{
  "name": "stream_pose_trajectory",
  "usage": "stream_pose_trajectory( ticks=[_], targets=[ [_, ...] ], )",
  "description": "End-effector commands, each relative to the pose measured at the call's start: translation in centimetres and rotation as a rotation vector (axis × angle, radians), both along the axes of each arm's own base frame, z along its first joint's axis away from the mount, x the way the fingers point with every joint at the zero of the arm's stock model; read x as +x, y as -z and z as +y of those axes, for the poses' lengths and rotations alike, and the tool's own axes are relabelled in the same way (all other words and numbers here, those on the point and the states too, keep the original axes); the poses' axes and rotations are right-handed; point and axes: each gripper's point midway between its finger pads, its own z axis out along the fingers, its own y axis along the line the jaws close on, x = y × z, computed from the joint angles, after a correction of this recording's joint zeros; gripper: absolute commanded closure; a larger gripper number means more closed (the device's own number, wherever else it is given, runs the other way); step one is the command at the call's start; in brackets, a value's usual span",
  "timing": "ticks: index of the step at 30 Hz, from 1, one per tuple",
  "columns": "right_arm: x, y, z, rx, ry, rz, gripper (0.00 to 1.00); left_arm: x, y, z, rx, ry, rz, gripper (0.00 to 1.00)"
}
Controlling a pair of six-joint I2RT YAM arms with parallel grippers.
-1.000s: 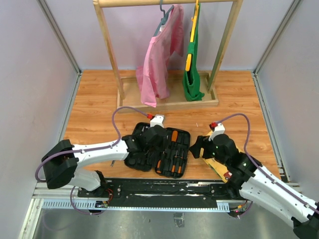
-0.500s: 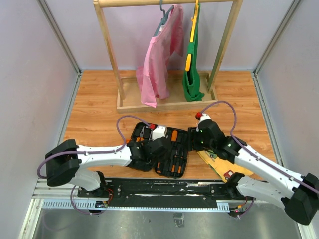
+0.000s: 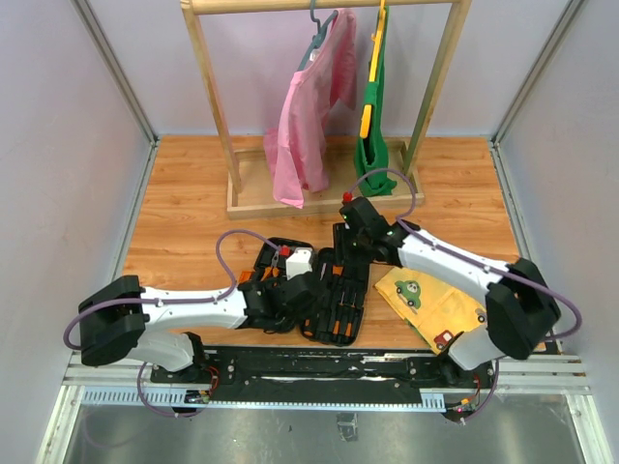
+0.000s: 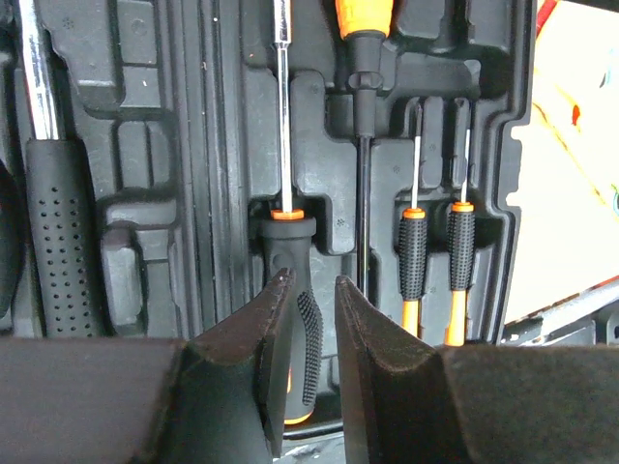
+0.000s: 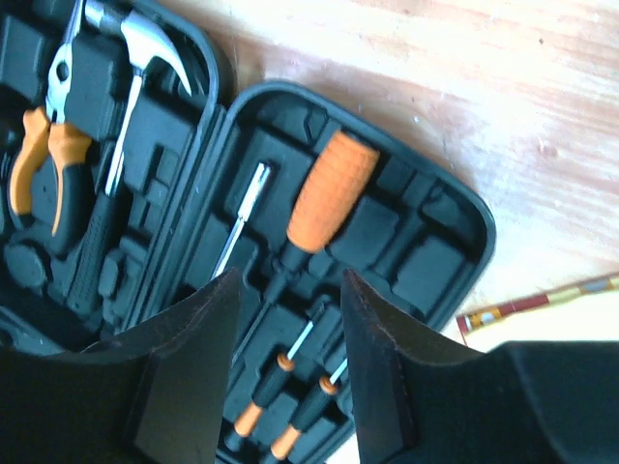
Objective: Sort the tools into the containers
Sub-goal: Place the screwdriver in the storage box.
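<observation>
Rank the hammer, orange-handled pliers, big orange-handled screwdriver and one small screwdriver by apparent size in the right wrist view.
1. hammer
2. big orange-handled screwdriver, shaft partly hidden, so possibly the hammer's equal
3. orange-handled pliers
4. small screwdriver, handle end hidden

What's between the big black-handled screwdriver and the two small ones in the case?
The orange-handled driver, its black shaft parallel to them; left wrist view.

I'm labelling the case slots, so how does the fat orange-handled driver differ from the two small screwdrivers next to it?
Handle: the orange-handled driver has a thick, all-orange grip, while the two small screwdrivers have thin black-and-orange grips.
Size: the driver is clearly bigger than either small one.
Direction: its handle lies where their tips point, so they face opposite ways.
Shared: all sit in moulded slots in the same half of the black case.
</observation>
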Motion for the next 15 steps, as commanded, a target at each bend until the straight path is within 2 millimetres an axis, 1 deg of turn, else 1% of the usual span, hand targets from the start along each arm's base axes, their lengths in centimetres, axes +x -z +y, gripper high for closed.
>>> stream_pose_trajectory(
  ticks=[1,3,7,10,15],
  targets=[
    [1.6,1.0,0.7,-0.042,0.016,0.046,0.56,0.5,-1.3,-0.3,-0.056,-0.030,-0.042,0.73],
    [2.0,1.7,0.9,-0.060,0.029,0.061,0.59,0.5,-1.5,-0.4,-0.053,-0.027,-0.047,0.73],
    [2.6,3.0,0.7,-0.110,0.056,0.081,0.61,0.7,-1.6,-0.6,-0.054,-0.021,-0.054,0.73],
    [2.6,4.1,0.6,-0.142,0.061,0.107,0.62,0.7,-1.5,-0.8,-0.052,-0.015,-0.054,0.73],
    [2.7,5.1,0.3,-0.173,0.073,0.120,0.65,0.7,-1.3,-1.1,-0.046,-0.002,-0.052,0.73]
  ],
)
